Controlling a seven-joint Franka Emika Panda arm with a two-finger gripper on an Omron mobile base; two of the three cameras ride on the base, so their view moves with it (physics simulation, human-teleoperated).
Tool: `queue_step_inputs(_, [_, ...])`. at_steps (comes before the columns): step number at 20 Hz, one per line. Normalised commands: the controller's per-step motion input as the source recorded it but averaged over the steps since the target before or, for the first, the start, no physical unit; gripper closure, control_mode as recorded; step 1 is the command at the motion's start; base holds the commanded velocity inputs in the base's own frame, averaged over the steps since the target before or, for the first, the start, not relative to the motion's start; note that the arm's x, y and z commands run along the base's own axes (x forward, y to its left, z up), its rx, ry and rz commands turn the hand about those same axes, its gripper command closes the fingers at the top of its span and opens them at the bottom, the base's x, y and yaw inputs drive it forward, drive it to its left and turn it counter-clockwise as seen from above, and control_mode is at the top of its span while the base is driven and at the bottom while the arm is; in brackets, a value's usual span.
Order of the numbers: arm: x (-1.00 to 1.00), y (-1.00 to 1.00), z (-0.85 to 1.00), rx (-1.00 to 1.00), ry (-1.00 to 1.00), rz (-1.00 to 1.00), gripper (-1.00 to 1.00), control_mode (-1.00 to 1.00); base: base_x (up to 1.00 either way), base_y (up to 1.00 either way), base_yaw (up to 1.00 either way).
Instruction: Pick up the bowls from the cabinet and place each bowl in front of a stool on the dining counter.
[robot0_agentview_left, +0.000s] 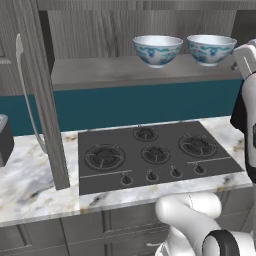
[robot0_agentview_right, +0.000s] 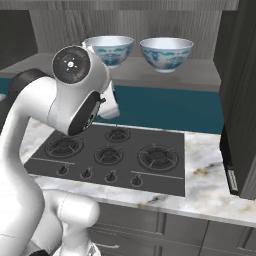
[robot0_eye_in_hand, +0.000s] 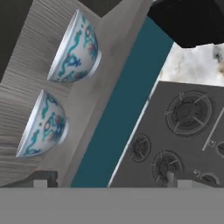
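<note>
**Two bowls on the open cabinet shelf, arm raised in front of them**

The cabinet (robot0_agentview_left: 125, 72) takes up the upper part of both base views: grey wood-grain back wall and a grey inner shelf that runs across the frame. Its tall door (robot0_agentview_left: 42, 100) stands swung open down the left side of the left base view, with the long curved silver handle (robot0_agentview_left: 27, 100) on its edge. In the right base view a dark panel (robot0_agentview_right: 240, 95) fills the right edge.

Below the shelf runs a teal wall strip (robot0_agentview_left: 140, 105), and under that a marble tabletop (robot0_agentview_left: 30, 180) with a black stovetop (robot0_agentview_left: 155, 155) set into it, burners and knobs facing forward. Dark grey drawer fronts (robot0_agentview_right: 175, 230) lie along the bottom.

The white arm (robot0_agentview_right: 70, 95) rises from the lower left of the right base view; its big round joint sits at upper left, in front of the shelf, and partly covers the left-hand bowl there.

The two bowls stand upright side by side on the shelf, close but apart: the left bowl (robot0_agentview_left: 157, 50) at upper centre of the left base view, the right bowl (robot0_agentview_left: 211, 49) at upper right, near the arm's white casing. The hand view, rolled sideways, shows both at its left edge.

The hand (robot0_eye_in_hand: 109, 183) has its fingers spread wide, tips at the bottom of the hand view, grasping nothing.
</note>
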Motion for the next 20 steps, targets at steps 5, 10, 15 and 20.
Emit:
queue_step_inputs(5, [0.36, -0.39, 0.44, 0.12, 0.0, -0.01, -1.0, -1.0, 0.0, 0.0, 0.0])
queue_step_inputs(10, [0.57, -0.29, 0.1, 0.09, 0.01, 0.0, -1.0, -1.0, 0.0, 0.0, 0.0])
queue_step_inputs(15, [0.64, -0.2, -0.02, 0.05, 0.0, 0.0, -1.0, -1.0, 0.0, 0.0, 0.0])
queue_step_inputs(20, [0.65, -0.22, 0.0, 0.05, 0.01, 0.0, -1.0, -1.0, 0.0, 0.0, 0.0])
